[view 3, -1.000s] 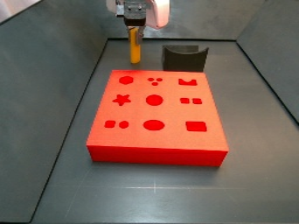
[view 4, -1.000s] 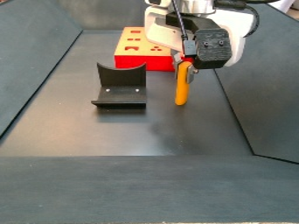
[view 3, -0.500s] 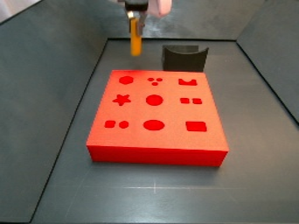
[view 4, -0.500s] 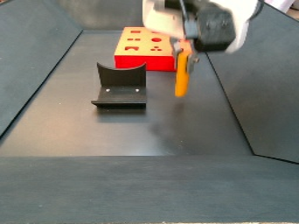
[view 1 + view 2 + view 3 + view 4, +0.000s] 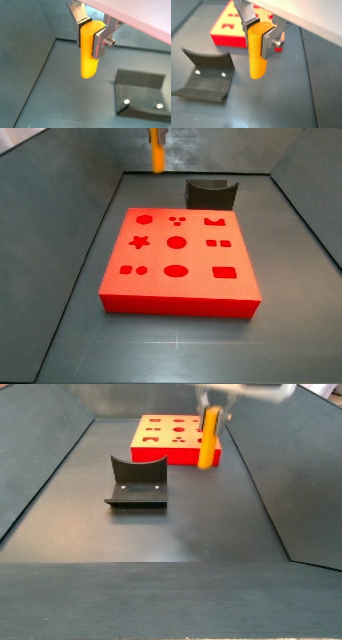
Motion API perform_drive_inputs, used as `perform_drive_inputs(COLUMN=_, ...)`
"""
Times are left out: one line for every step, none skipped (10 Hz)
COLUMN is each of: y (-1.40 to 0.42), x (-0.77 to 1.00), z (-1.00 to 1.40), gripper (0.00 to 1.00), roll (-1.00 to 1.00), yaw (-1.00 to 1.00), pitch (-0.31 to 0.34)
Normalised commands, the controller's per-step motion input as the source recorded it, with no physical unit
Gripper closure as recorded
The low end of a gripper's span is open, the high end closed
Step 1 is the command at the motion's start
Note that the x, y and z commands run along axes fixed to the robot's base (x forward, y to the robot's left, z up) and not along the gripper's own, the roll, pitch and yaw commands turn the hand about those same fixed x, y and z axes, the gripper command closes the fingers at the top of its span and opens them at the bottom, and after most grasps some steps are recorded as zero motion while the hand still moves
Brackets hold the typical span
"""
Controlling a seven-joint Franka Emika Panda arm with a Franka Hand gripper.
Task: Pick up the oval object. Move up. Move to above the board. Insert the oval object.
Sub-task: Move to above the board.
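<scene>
Orange-yellow, the one oval object (image 5: 89, 52) now hangs higher than a second ago, well clear of the dark floor (image 5: 174, 534), its top clamped between the silver fingers (image 5: 101, 40) of the gripper (image 5: 260, 30), which has risen almost out of both side views. One red board (image 5: 179, 258) with nine holes lies flat on that floor. One dark fixture (image 5: 136, 484) stands beside it, inside grey sloping walls.

Dark grey floor (image 5: 174, 353) — sloped walls (image 5: 60, 188)
</scene>
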Motion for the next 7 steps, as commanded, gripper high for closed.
perform_drive_inputs(y=-0.05, x=0.0, z=1.0, gripper=1.0, roll=-0.01, yaw=0.07, pitch=-0.113)
perform_drive_inputs(y=-0.05, x=0.0, z=1.0, gripper=1.0, roll=-0.01, yaw=0.05, pitch=-0.058)
perform_drive_inputs(y=-0.04, x=0.0, z=1.0, gripper=1.0, roll=0.0, yaw=0.03, pitch=0.008)
perform_drive_inputs(y=-0.04, x=0.0, z=1.0, gripper=1.0, roll=0.01, yaw=0.03, pitch=0.038)
perform_drive_inputs(y=-0.03, x=0.01, z=0.87, gripper=1.0, roll=0.01, yaw=0.03, pitch=0.07)
perform_drive_inputs(y=-0.02, x=0.02, z=0.69, gripper=1.0, roll=0.02, yaw=0.02, pitch=0.086)
perform_drive_inputs(y=-0.02, x=0.01, z=0.46, gripper=1.0, roll=0.03, yaw=0.02, pitch=0.093)
